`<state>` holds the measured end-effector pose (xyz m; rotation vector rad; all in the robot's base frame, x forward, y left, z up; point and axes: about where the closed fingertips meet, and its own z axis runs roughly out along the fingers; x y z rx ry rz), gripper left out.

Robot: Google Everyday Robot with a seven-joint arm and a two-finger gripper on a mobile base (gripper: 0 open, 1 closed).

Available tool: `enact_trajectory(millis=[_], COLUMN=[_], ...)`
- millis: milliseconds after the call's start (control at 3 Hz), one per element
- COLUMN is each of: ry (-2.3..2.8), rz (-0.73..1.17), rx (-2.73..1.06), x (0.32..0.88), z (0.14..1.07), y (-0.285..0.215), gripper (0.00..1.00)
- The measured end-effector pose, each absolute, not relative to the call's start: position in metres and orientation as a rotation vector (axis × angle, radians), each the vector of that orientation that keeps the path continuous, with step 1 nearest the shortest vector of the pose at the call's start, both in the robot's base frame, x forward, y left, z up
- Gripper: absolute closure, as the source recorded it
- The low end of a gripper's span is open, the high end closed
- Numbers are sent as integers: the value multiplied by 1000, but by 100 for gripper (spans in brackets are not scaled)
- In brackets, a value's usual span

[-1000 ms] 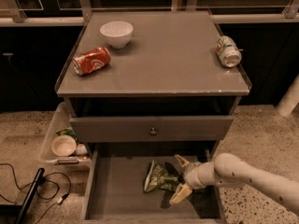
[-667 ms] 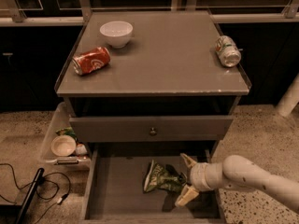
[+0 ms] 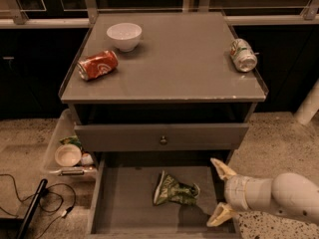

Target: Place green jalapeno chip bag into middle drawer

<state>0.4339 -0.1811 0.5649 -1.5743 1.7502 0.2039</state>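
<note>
Item under task: green jalapeno chip bag [image 3: 174,189] lies crumpled on the bare grey floor of the middle drawer [image 3: 124,200], which stands pulled out in the lower centre of the frame. The bag sits right of the drawer's centre.

Tool [image 3: 220,192]: lower right of the frame, at the drawer's right side, just right of the bag. Its two fingers [image 3: 222,169] are spread wide apart, one above the other in the frame, with nothing clamped between them. Bag and tool appear apart.

Surroundings: directly above the open drawer, a grey drawer front [image 3: 119,136] with a round knob [image 3: 163,140]. On the bench [image 3: 179,68], upper frame: white bowl [image 3: 124,35], red soda can [image 3: 97,64] on its side, green-and-white can [image 3: 243,55] at the right edge. Clear bin [image 3: 56,144] with oddments at left; cables [image 3: 55,203] on the floor.
</note>
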Motion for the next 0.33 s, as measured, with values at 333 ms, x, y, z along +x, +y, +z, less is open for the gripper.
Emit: enact_trajectory(millis=[333], ry=[1760], rz=[180], rx=[-1560], x=[431], z=[570], y=[-191], gripper=[0])
